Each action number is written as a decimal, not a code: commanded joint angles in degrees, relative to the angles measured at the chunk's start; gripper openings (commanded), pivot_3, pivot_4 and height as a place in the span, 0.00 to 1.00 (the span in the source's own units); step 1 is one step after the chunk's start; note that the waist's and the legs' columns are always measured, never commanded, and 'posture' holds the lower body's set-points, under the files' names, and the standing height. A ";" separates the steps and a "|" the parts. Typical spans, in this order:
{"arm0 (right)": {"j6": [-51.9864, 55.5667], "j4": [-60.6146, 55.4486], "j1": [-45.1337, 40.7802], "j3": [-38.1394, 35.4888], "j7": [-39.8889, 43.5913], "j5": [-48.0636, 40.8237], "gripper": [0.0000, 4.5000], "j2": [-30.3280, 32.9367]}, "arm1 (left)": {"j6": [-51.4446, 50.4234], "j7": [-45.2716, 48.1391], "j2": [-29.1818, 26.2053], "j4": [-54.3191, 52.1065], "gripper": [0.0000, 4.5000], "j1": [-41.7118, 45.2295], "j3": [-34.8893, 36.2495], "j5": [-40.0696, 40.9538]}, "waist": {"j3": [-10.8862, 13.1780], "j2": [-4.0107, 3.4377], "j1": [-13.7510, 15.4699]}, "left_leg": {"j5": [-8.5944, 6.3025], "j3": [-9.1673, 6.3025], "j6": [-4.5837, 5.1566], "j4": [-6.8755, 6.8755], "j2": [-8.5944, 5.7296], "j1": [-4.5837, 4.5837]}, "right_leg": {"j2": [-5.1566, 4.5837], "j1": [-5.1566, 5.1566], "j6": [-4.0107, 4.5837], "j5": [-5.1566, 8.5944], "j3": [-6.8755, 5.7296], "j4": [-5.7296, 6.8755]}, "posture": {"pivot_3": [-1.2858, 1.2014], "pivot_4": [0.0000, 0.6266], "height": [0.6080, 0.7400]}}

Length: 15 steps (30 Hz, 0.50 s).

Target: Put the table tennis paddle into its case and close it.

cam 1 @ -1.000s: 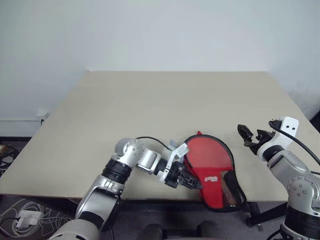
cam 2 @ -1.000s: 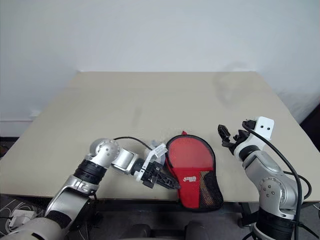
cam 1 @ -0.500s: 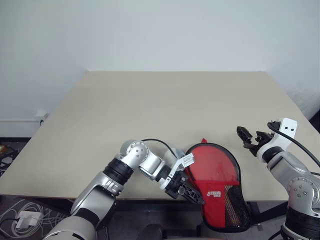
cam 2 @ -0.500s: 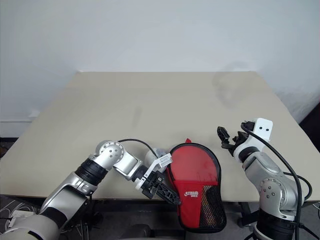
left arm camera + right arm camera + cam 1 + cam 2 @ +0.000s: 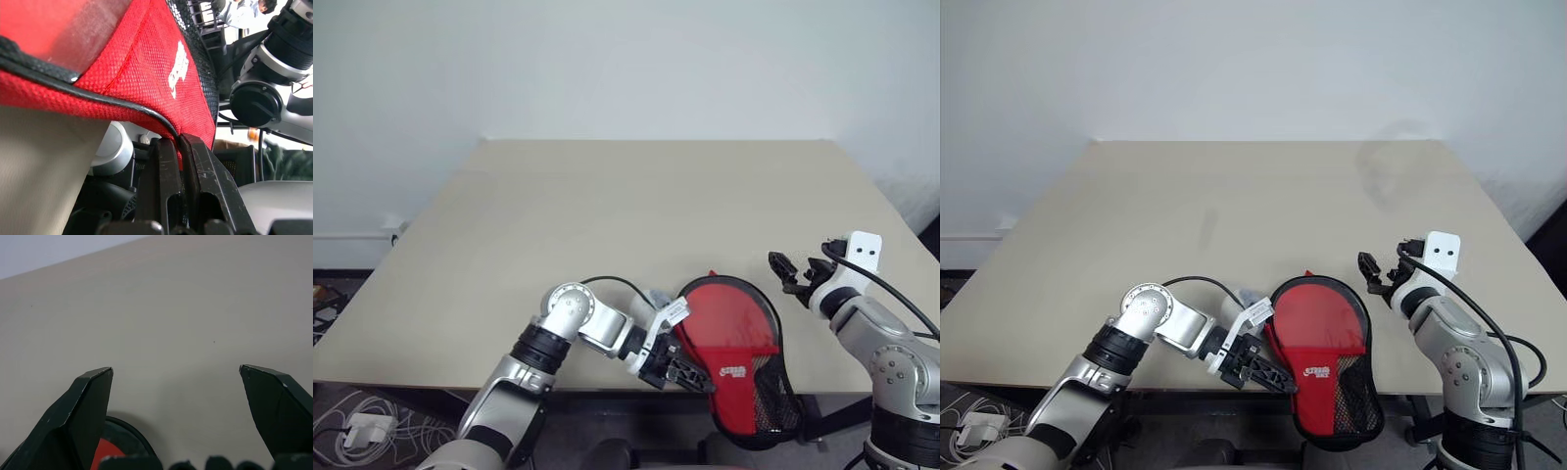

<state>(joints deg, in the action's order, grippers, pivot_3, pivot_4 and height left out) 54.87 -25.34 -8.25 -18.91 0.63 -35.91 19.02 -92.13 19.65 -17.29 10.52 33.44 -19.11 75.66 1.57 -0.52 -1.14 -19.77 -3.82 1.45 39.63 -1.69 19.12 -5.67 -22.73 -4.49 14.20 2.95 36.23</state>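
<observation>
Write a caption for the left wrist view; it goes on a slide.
Left gripper shut on the black-trimmed edge of the red case at the table edge.

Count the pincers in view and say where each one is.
2. The left pincer is clamped on the case at the table's near edge; the right pincer hangs open, right of the case.

case (image 5: 734,343) logo: white mark printed on the red fabric, lettering too small and blurred to be read
</observation>
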 commanded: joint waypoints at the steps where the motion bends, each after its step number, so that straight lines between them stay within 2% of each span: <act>1: -0.13 -0.98 -0.82 0.23 0.91 -0.07 1.00 0.34 | -0.37 -0.29 -1.86 2.11 0.01 0.61 0.92 2.72 | 0.00 0.00 0.01 | 0.00 0.00 0.00 0.00 0.00 0.00 | 0.00 0.00 0.00 0.00 0.00 0.01 | 0.52 0.00 0.82; 6: -0.42 -0.82 -0.73 0.83 1.15 0.78 1.00 0.36 | -0.37 -0.97 -1.49 -0.98 0.01 -0.06 2.09 1.68 | 0.00 0.00 0.01 | 0.00 0.01 0.00 0.00 -0.01 0.00 | 0.00 0.00 0.00 0.00 0.00 0.01 | 0.52 0.00 0.82; 10: -0.37 -0.90 -1.08 0.95 1.11 0.91 1.00 0.20 | -0.37 -1.99 -1.07 -1.57 0.21 -0.52 2.40 0.54 | 0.00 0.00 0.03 | 0.00 0.01 0.00 0.01 -0.01 0.00 | -0.01 0.00 0.00 0.00 0.00 0.01 | 0.52 0.00 0.82; 15: -0.48 -0.72 -0.84 1.13 1.14 1.33 1.00 0.45 | -0.37 -2.96 -1.22 -1.59 0.60 -0.73 3.26 0.10 | 0.00 0.00 0.02 | 0.00 0.01 0.00 0.01 -0.02 0.00 | -0.01 0.00 0.00 0.00 0.00 0.01 | 0.52 0.00 0.82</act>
<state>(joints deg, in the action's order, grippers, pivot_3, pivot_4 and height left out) 55.18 -25.02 -8.29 -17.23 1.43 -34.96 19.01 -92.10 16.99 -18.27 9.03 32.86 -16.54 75.99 1.57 -0.52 -1.12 -19.76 -3.81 1.44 39.64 -1.71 19.12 -5.68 -22.73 -4.49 14.20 2.95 36.24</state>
